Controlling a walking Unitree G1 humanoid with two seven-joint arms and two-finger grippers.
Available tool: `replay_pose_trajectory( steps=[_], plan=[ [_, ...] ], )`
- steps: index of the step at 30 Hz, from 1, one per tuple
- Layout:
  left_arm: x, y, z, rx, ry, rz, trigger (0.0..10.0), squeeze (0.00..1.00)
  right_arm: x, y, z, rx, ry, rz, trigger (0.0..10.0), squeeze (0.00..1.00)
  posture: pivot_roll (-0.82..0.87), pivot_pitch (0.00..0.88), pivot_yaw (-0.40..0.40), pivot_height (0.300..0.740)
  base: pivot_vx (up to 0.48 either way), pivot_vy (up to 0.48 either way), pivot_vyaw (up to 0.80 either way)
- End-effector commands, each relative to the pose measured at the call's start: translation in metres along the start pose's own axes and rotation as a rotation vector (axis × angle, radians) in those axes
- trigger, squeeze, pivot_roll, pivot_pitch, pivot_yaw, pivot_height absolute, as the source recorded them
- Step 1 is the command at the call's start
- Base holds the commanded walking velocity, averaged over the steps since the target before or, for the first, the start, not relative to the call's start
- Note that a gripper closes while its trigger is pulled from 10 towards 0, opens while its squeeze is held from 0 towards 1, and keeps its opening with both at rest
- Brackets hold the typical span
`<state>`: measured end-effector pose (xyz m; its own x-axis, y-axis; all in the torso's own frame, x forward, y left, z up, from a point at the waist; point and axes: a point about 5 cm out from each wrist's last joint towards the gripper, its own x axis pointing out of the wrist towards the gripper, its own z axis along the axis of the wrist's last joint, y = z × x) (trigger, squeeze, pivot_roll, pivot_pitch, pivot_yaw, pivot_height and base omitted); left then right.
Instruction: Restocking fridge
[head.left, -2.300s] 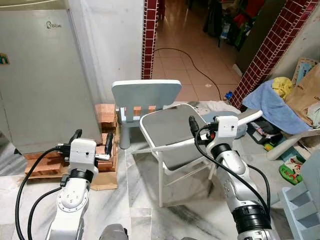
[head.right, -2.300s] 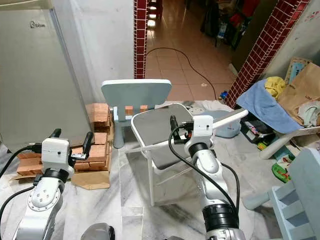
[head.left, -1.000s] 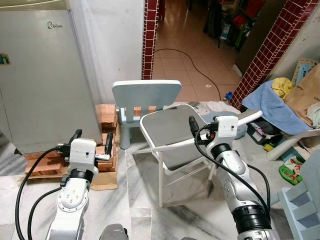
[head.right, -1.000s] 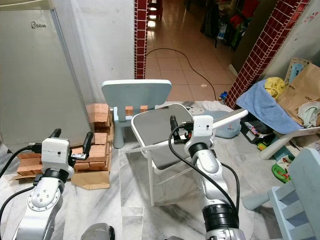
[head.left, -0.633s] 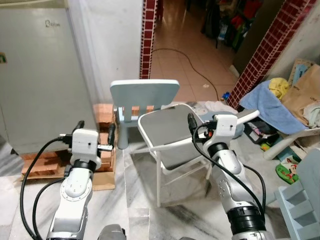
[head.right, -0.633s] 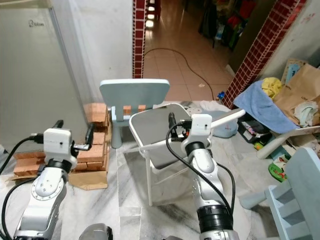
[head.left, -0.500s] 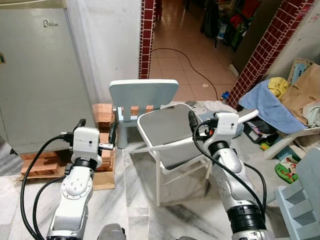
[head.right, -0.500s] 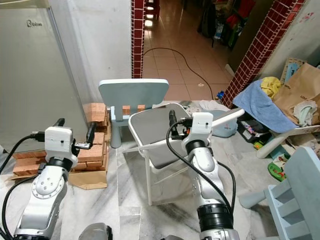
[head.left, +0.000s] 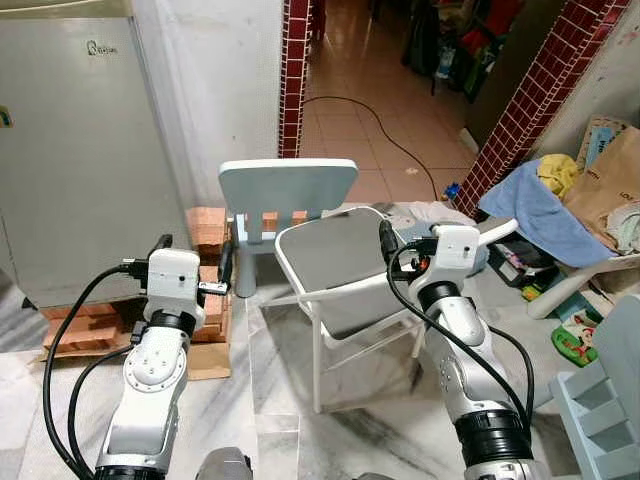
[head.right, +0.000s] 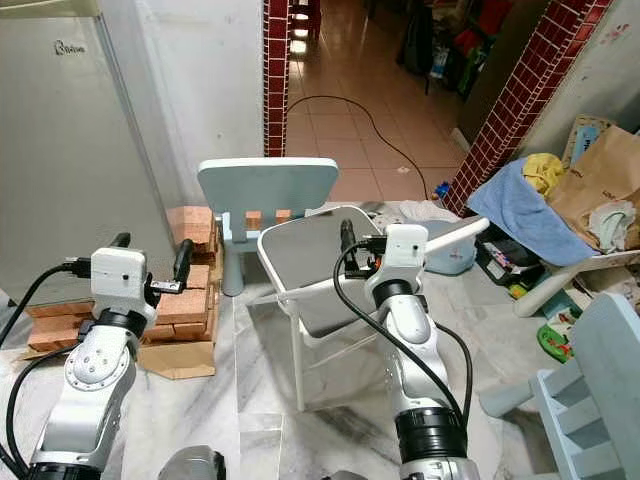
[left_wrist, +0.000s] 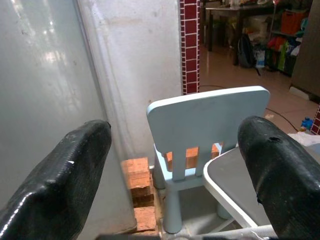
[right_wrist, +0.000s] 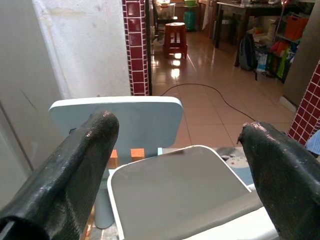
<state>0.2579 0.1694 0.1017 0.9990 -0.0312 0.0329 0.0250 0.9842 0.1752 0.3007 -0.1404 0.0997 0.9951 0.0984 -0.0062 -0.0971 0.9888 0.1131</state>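
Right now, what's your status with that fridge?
Left pincer open, right pincer open, both empty. Fridge shut, ahead to the left. Grey folding chair and pale blue chair directly ahead; bricks stacked beside fridge.

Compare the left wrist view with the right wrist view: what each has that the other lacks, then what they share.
Left wrist: the open left gripper. Right wrist: the open right gripper and a red stool down the tiled corridor. Both: the fridge, the light blue chair, the folding chair, the red-tiled pillar and bricks.
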Motion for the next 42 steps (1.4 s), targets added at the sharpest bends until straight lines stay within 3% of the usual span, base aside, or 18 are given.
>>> replay_pose_trajectory(
  steps=[1,28,42],
  plan=[
    [0.000,-0.002,-0.001,-0.007,0.010,-0.013,10.0,0.00,0.000,-0.003,0.003,-0.002,-0.016,-0.016,10.0,0.00,0.12,0.000,-0.067,0.740,0.000,0.480,0.00],
    [0.002,-0.006,0.002,-0.037,0.006,-0.025,10.0,0.00,0.001,-0.002,0.001,0.014,-0.013,-0.017,10.0,0.00,0.12,0.000,-0.064,0.740,0.000,0.480,0.00],
    [0.003,-0.004,0.016,-0.046,-0.038,-0.045,10.0,0.00,0.007,-0.003,0.009,-0.005,-0.029,-0.028,10.0,0.00,0.13,0.016,-0.067,0.740,0.000,0.480,0.00]
  ],
)
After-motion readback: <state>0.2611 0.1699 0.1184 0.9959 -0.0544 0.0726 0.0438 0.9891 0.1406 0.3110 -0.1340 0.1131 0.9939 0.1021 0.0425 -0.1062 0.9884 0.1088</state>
